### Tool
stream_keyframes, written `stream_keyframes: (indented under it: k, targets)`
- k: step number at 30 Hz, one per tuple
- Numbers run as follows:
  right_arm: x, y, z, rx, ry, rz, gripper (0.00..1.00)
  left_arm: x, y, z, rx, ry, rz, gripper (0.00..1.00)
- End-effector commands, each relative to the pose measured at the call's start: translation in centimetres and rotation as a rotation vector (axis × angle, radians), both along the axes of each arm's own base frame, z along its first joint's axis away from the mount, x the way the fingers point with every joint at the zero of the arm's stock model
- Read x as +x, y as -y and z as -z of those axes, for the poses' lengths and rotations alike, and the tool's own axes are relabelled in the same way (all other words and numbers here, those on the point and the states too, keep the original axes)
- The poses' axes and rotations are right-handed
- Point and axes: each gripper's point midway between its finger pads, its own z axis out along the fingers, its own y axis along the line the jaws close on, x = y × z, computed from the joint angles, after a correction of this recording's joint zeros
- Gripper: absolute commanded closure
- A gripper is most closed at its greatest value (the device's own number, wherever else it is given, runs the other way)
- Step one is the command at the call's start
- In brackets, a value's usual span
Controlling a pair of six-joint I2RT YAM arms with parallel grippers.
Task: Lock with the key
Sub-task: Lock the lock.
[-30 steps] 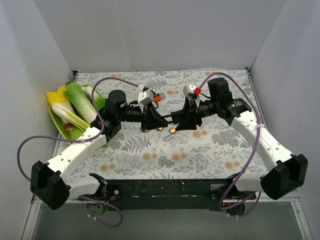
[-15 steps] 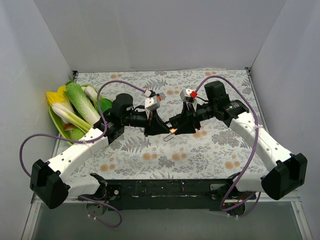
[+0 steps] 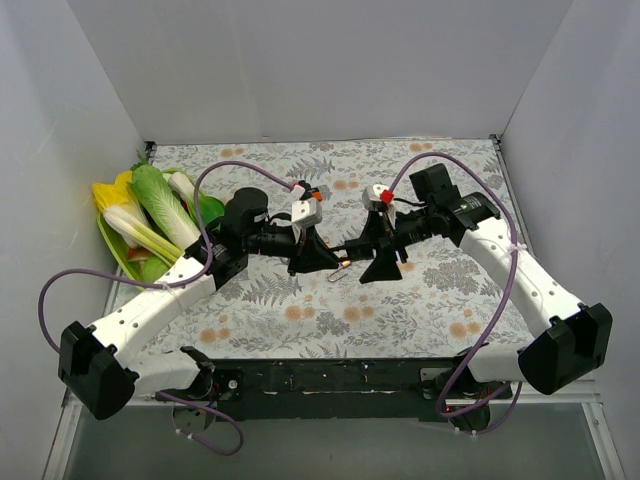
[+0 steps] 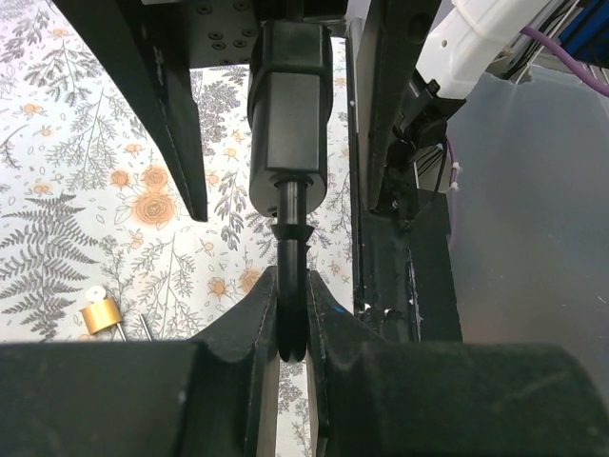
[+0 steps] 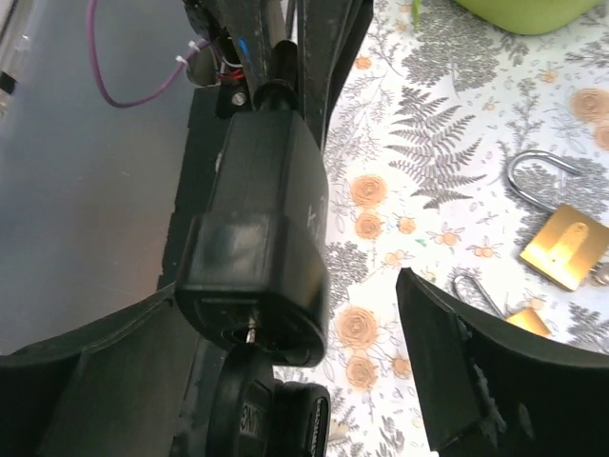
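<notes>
My left gripper (image 4: 290,290) is shut on the shackle of a black padlock (image 4: 288,114) and holds it out above the floral table. In the top view the left gripper (image 3: 322,257) faces my right gripper (image 3: 381,262) at mid-table. In the right wrist view the black padlock (image 5: 262,238) hangs between the spread fingers of my right gripper (image 5: 295,295), which is open. A black-headed key (image 5: 249,405) sticks in the padlock's keyhole, with a second black key head beside it. The right fingers (image 4: 174,114) flank the lock body.
Two brass padlocks (image 5: 563,246) (image 5: 526,320) with open shackles lie on the floral cloth below the grippers; one shows in the top view (image 3: 343,264). A green tray (image 3: 110,243) of toy vegetables sits at the left wall. White walls enclose three sides.
My right gripper has let go of the key, opened, and drawn back a little to the right. The left gripper still holds the padlock, slightly lower than a second ago.
</notes>
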Motion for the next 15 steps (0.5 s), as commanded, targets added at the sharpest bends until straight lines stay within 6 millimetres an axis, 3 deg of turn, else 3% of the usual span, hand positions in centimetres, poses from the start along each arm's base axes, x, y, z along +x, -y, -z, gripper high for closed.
stream_keyframes:
  k: [1, 4, 11, 15]
  targets:
    - [0.7, 0.7, -1.6, -0.026, 0.102, 0.008, 0.09, -0.2, 0.0, -5.0, -0.081, 0.18, 0.059, 1.0]
    - [1.1, 0.9, -2.1, -0.051, 0.133, -0.001, 0.07, -0.3, 0.1, -4.2, -0.046, 0.154, 0.087, 1.0]
    - [1.5, 0.9, -0.6, -0.105, 0.107, 0.005, 0.07, -0.1, 0.5, -3.7, -0.035, 0.108, 0.091, 1.0]
    - [1.7, 0.6, -0.2, -0.13, 0.163, -0.017, 0.14, 0.1, 0.6, -3.6, -0.026, 0.087, 0.085, 1.0]
